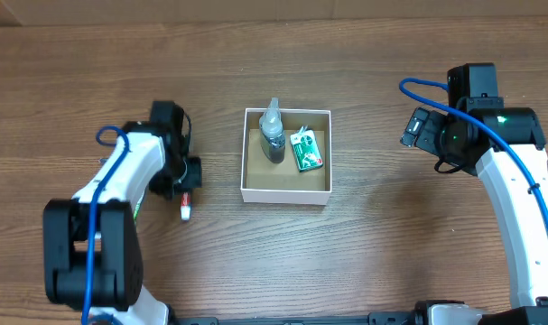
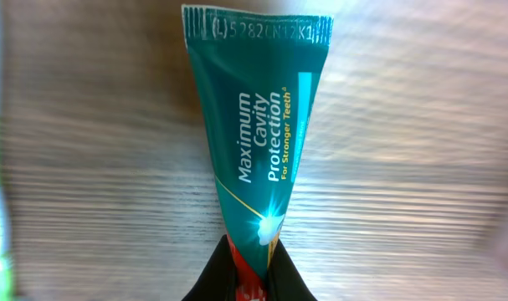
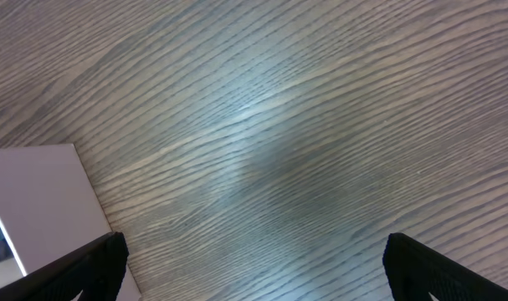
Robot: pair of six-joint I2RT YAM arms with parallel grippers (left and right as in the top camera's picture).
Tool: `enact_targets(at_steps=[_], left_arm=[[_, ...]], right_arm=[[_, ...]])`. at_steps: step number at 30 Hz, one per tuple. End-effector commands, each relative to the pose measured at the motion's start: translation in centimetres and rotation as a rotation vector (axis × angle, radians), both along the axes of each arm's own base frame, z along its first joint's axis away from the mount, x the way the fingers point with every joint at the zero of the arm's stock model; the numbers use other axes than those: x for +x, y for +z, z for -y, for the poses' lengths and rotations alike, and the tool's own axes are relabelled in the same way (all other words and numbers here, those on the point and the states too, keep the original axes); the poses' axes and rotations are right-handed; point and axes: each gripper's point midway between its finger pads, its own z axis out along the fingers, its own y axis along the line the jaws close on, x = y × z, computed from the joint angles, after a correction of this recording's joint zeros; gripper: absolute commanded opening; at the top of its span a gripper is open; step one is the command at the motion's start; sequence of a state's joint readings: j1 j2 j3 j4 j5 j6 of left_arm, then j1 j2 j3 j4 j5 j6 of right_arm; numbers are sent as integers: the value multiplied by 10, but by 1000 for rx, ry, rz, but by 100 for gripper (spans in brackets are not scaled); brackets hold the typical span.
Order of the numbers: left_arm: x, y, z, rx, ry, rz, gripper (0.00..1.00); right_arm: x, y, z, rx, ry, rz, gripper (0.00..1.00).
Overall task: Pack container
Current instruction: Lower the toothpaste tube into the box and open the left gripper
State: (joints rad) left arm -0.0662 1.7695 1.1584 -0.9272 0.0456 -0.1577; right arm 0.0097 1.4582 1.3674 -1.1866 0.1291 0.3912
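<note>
The left gripper (image 2: 252,280) is clamped on a teal toothpaste tube (image 2: 262,125). Right of it the container (image 1: 286,194) sits on the worktop (image 1: 373,253), holding a bottle (image 1: 273,137) and a green packet (image 1: 306,151). Further right, the right gripper (image 3: 254,251) has its jaws spread wide, with the container off to its left.

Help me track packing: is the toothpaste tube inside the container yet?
No, the left gripper holds the toothpaste tube left of the container.
</note>
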Motion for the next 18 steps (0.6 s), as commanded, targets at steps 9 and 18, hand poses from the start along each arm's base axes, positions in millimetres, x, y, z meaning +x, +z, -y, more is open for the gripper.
enact_targets(at_steps=[9, 18], left_arm=[[26, 198, 129, -23, -576, 669, 4], [13, 125, 202, 49, -892, 520, 4]], right_arm=[[0, -1, 14, 42, -51, 7, 100], [-1, -2, 14, 42, -51, 2, 100]])
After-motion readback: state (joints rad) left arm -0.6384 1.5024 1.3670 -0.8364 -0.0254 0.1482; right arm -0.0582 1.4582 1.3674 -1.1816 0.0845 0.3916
